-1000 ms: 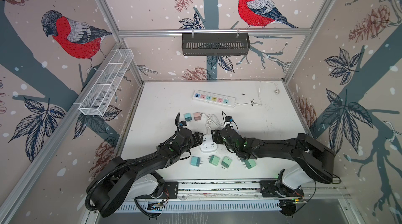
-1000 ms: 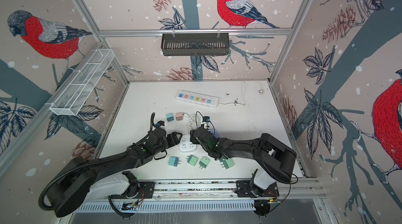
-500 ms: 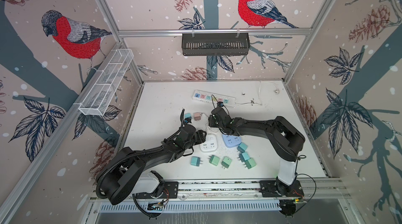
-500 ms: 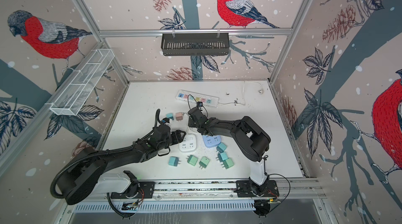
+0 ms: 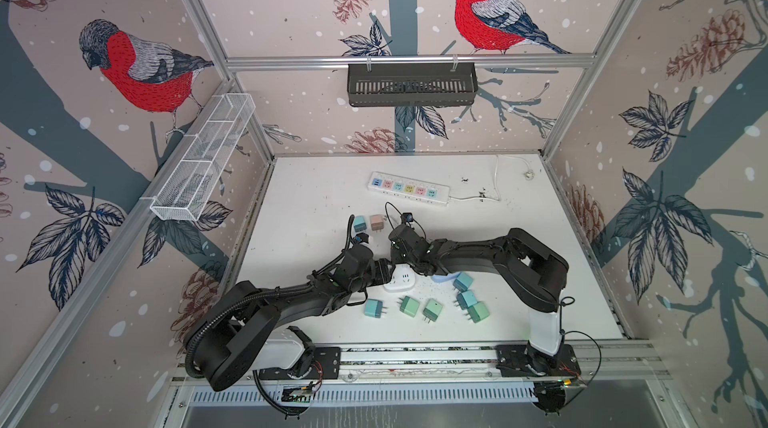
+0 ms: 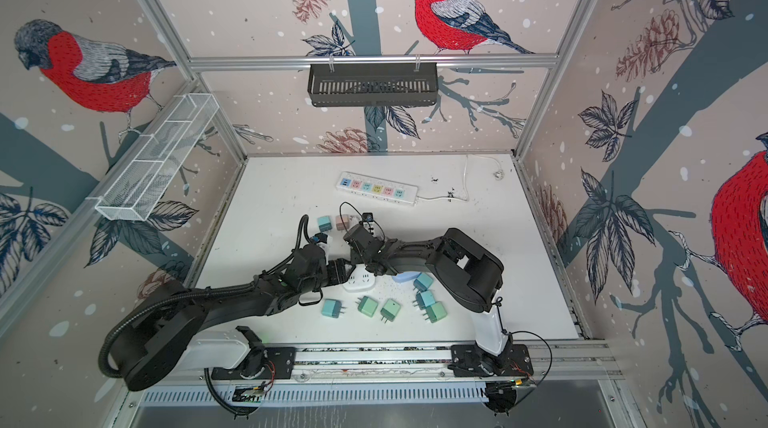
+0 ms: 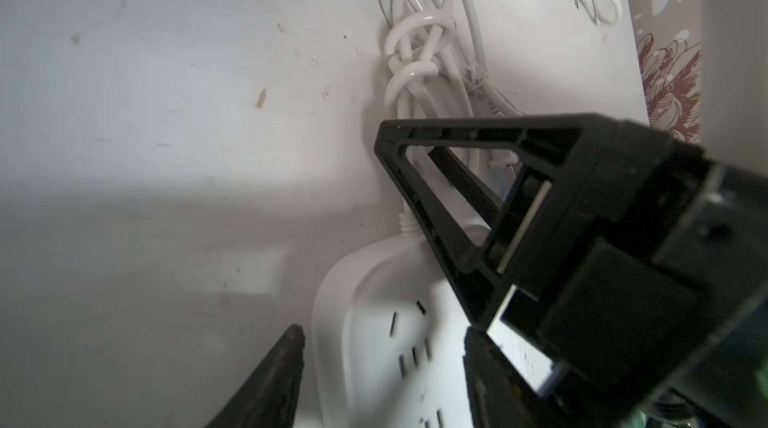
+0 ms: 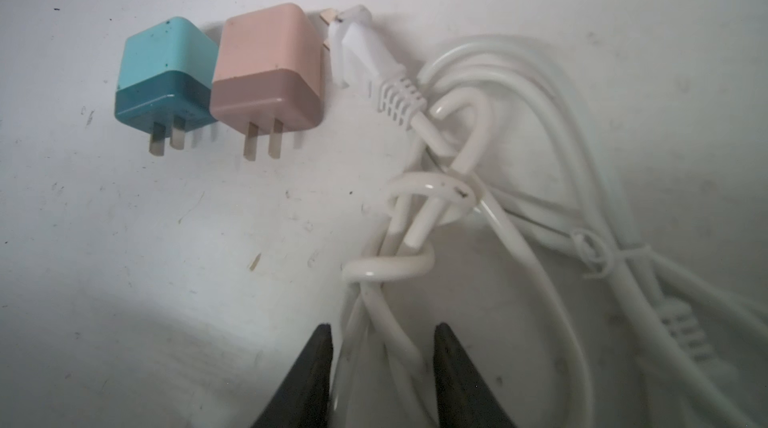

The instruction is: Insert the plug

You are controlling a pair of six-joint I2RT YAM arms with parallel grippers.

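Prep step, no insertion yet. Straddling white cord (image 8: 390, 267) with right gripper (image 8: 384, 342), part open; straddling white socket (image 7: 370, 284) with left gripper (image 7: 382, 332), half open. Spotted plug (image 8: 357, 51) ahead of right tips. Next, probably: grip plug, align prongs.

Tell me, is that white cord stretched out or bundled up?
Bundled up: the white cord lies in loops on the table, with one stretch wrapped around the bunch.
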